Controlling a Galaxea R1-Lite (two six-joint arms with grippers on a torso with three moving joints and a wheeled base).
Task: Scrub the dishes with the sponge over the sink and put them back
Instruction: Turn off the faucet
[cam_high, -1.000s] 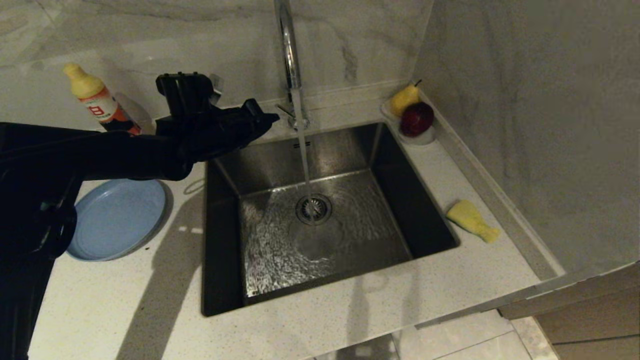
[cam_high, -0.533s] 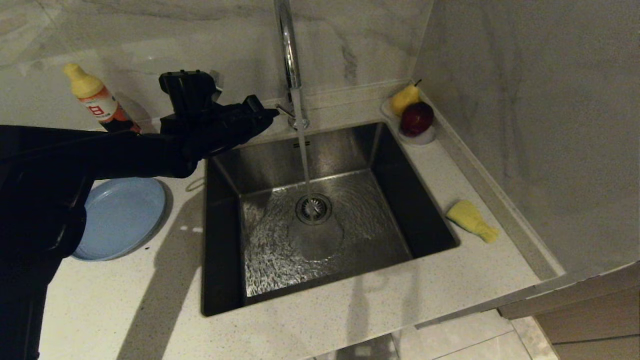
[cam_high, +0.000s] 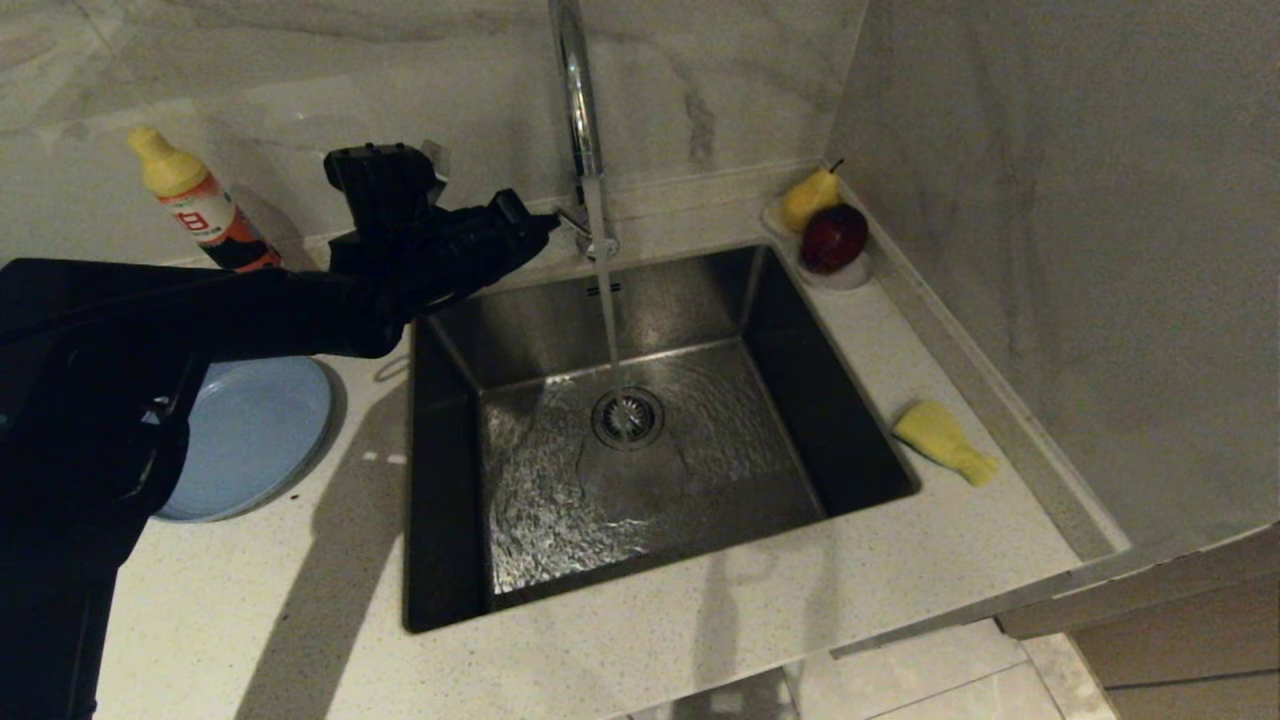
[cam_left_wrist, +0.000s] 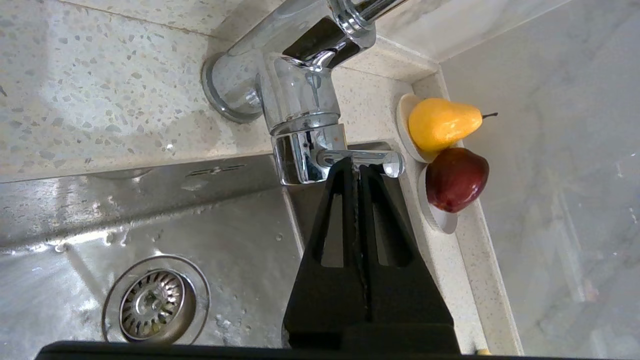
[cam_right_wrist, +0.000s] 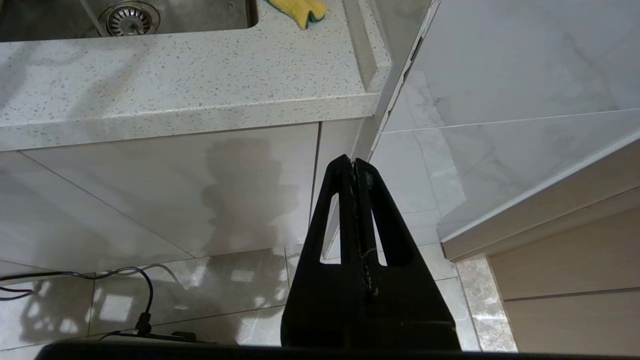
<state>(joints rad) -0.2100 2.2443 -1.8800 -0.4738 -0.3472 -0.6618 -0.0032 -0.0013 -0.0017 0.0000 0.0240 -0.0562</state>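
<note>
Flat light-blue plate (cam_high: 255, 430) sits mid-left, half under the arm. Left gripper (cam_high: 545, 230) (fingers pressed together, holding nothing) is up at the tall chrome tap (cam_high: 578, 110), tips at its lever. Square steel sink (cam_high: 640, 450) is centre, water running. Squashed yellow sponge (cam_high: 943, 441) lies right, beside the sink rim. Right gripper (cam_right_wrist: 354, 165) hangs pressed together below the counter edge.

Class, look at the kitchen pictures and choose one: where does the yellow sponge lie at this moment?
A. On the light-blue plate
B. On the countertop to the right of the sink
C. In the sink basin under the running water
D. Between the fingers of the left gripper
B: the sponge lies on the countertop right of the sink, apart from the shut left gripper at the tap lever.
</note>
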